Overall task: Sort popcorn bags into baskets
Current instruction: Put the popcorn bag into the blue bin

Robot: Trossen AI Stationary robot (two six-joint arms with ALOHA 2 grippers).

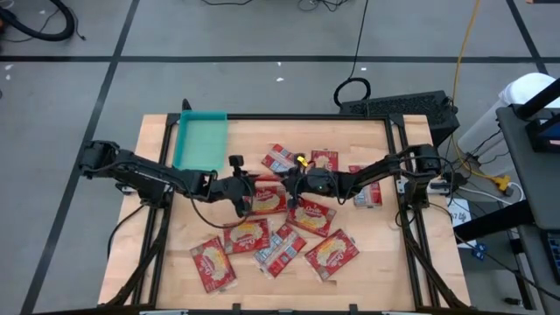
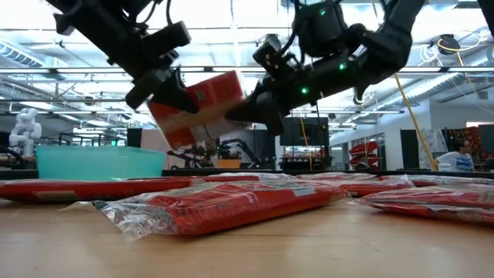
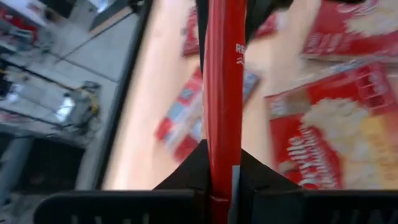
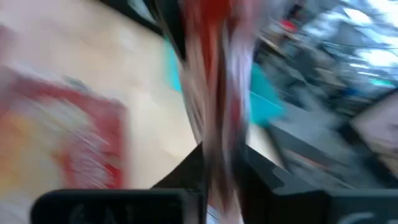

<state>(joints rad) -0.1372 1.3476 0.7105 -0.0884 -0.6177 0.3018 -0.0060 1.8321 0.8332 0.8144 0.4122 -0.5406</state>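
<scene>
Popcorn bag (image 2: 202,104), red and flat, hangs above the middle of the bench (image 1: 157,262), gripped at both ends between my two arms. My left pincer (image 1: 241,197) is clamped on its one edge; in my left wrist view the packet (image 3: 224,93) runs edge-on straight out between my closed fingers (image 3: 186,177). My right pincer (image 1: 296,185) pinches the opposite edge, and its wrist view shows the same red strip (image 4: 214,93) standing between the jaws (blurred, but plainly caught). In the low view the bag is tilted and well clear of the others.

I judge it light and soft: a thin foil-like packet that bends and crinkles, probably slick on its face, so the sealed edge is the safest place to hold, with a narrow, firm pinch. Pulled from two sides it could tear or slip.

The other bags (image 1: 331,254) lie scattered flat across the near half of the bench, a few at the far right (image 1: 366,194), some silvery side up. The teal basket (image 1: 185,140) sits at the far left corner, well apart from the held bag, with nothing visible inside it.
</scene>
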